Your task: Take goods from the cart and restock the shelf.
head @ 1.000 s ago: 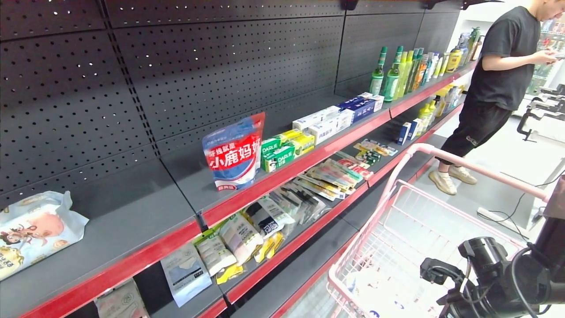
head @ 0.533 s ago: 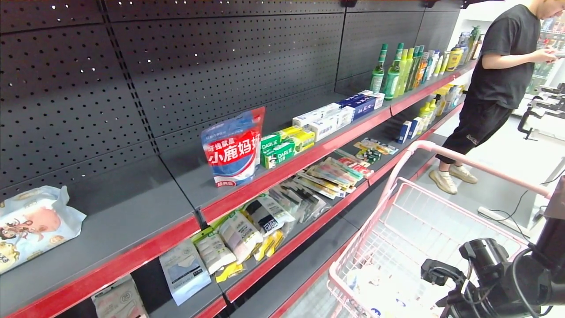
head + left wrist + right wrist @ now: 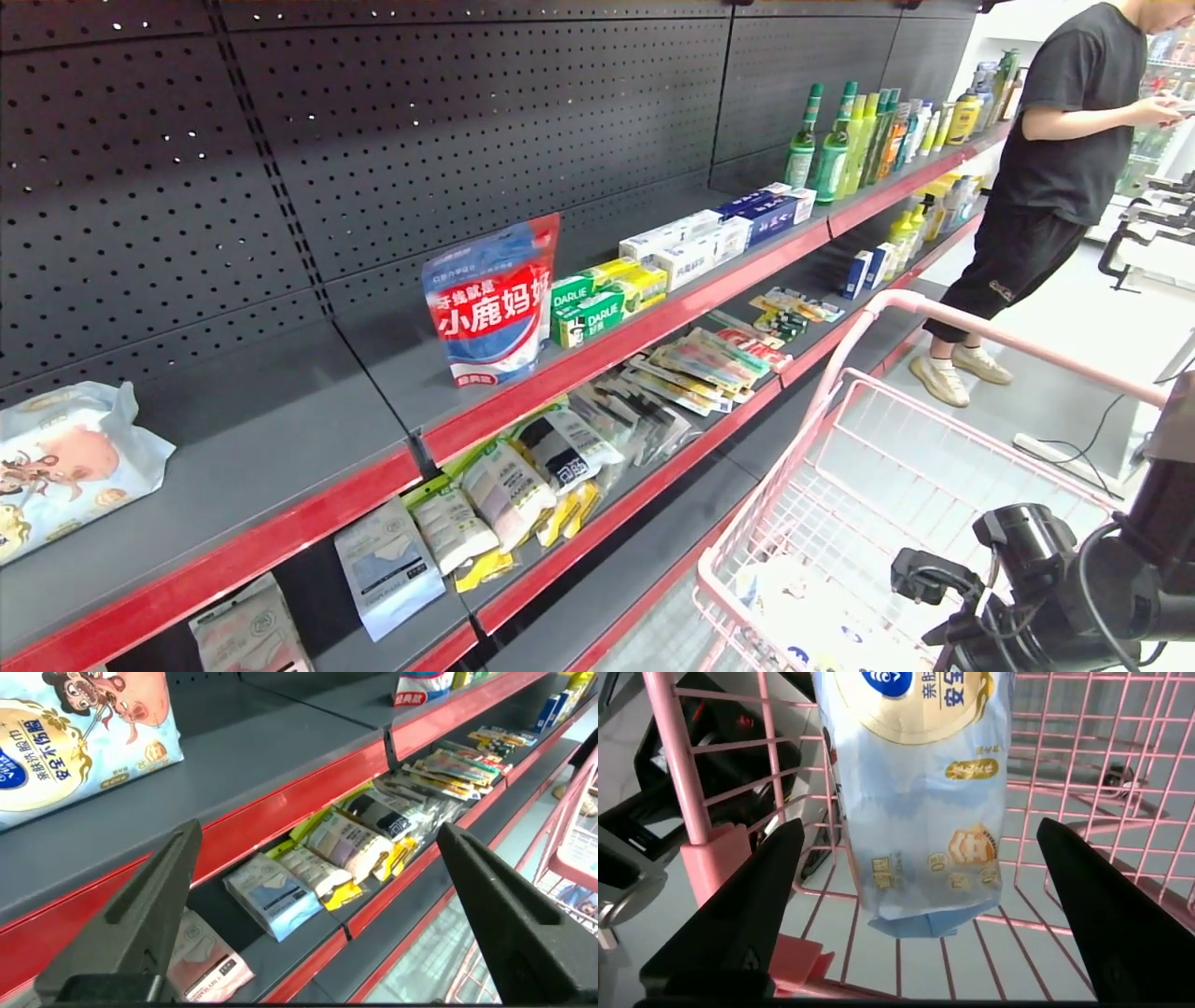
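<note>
A pale blue pack of goods (image 3: pixel 915 793) lies in the pink wire cart (image 3: pixel 673 775). My right gripper (image 3: pixel 920 826) hangs open just above it, one finger on each side, gripping nothing. In the head view the right arm (image 3: pixel 1036 579) leans over the cart (image 3: pixel 934 327) at the lower right, with white packs (image 3: pixel 794 621) on the cart floor. My left gripper (image 3: pixel 318 831) is open and empty in front of the red-edged shelf (image 3: pixel 280 765), near a wipes pack with a cartoon print (image 3: pixel 84 737) that lies on the top board (image 3: pixel 280 439) at the far left (image 3: pixel 65 467).
A red and blue pouch (image 3: pixel 490 299) stands mid-shelf beside green toothpaste boxes (image 3: pixel 597 303) and white boxes (image 3: pixel 691 247). Green bottles (image 3: pixel 831 140) stand further right. Flat packets (image 3: pixel 523 476) fill the lower shelf. A person (image 3: pixel 1055 168) stands by the far end.
The head camera has shifted a little, so the shelf goods sit slightly higher and further left. The right arm stays in place over the cart.
</note>
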Robot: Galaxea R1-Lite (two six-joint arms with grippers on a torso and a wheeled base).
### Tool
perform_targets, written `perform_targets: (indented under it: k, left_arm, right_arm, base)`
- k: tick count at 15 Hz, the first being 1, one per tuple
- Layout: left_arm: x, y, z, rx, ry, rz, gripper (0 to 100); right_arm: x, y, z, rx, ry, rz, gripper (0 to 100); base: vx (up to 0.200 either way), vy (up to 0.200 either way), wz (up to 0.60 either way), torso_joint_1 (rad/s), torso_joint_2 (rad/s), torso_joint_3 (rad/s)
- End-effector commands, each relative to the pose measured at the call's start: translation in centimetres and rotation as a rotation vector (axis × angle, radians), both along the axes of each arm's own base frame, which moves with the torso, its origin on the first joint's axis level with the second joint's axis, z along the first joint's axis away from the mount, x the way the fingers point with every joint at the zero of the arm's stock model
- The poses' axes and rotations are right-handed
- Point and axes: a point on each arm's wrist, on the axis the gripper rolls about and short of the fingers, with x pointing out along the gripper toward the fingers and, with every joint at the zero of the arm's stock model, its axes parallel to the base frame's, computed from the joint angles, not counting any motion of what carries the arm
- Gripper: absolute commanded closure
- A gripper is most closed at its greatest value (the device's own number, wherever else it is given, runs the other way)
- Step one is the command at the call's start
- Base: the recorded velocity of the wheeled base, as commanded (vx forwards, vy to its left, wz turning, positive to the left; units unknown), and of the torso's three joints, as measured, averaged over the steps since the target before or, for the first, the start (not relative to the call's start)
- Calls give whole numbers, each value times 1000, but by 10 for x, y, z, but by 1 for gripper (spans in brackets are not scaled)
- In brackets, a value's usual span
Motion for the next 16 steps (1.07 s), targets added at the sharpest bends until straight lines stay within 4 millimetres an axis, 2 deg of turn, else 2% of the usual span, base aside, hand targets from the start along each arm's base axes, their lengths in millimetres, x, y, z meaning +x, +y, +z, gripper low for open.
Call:
perform_targets:
  k: [1, 6, 12, 16]
  left_arm:
    - [0, 0, 0, 0, 0, 0, 0]
    - [0, 0, 0, 0, 0, 0, 0]
    - [0, 0, 0, 0, 0, 0, 0]
    - [0, 0, 0, 0, 0, 0, 0]
  right_arm:
    - [1, 0, -3, 1, 8, -1, 0]
    - [2, 0, -4, 6, 8, 0, 0]
    - [2, 0, -4, 6, 8, 0, 0]
    - [7, -1, -2, 17, -14, 2, 0]
  base:
    - [0, 0, 0, 0, 0, 0]
    - [0, 0, 0, -132, 306, 177]
    - [0, 0, 0, -11, 37, 20]
    - [0, 0, 0, -125, 325, 194]
